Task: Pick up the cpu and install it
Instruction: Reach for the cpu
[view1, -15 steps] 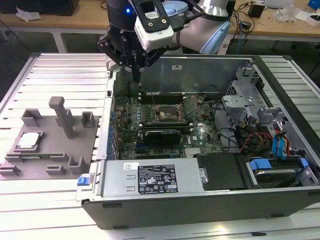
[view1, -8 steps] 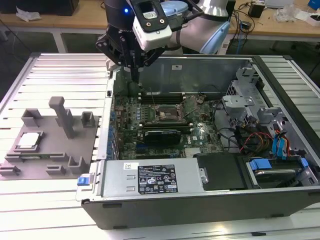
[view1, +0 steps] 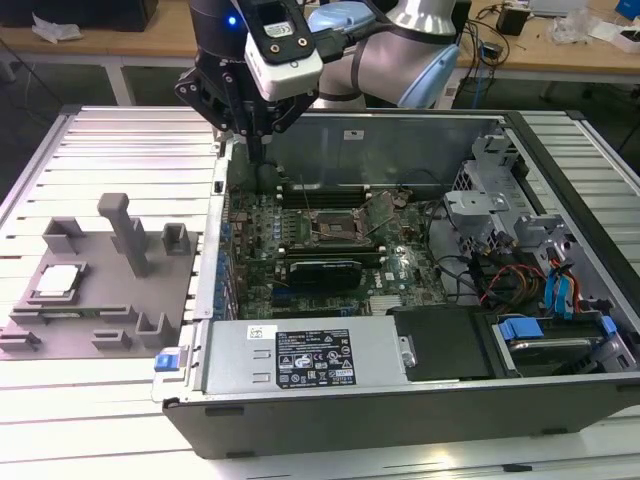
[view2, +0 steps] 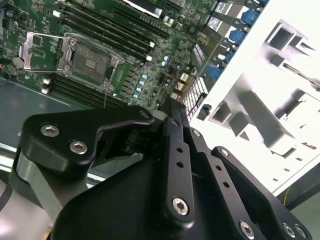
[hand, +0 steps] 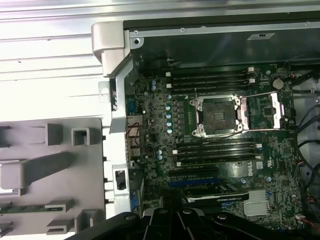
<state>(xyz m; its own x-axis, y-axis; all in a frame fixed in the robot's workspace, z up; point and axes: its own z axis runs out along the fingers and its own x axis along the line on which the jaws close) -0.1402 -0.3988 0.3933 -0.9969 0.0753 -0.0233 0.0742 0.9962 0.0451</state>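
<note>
Silver ribbed tabletop (view1: 120, 150) stretches around the open computer case (view1: 300, 415), with open room at the exterior view's left between the case wall and the tabletop's edge. A grey fixture plate (view1: 110, 330) lies in that room, and an upright post (view1: 125, 232) and several low blocks rise from it. The cpu (view1: 57, 282) rests flat in a recess near the plate's left edge with its metal top up, well apart from the arm.

Inside the case the motherboard (view1: 400, 270) is hemmed in by the case walls. A drive cage (view1: 480, 200) and cables stand at the exterior view's right, and a labelled metal box (view1: 310, 355) runs along the near side. The socket (hand: 218, 116) lies near the board's middle between rows of memory slots, with its load plate swung open to one side.

The end effector (view1: 255, 140) hangs above the far left corner of the case, just over the edge of the wall, with clear air beneath it. Its fingers (view2: 175, 150) look drawn together, closed on themselves and touching neither board nor wall
</note>
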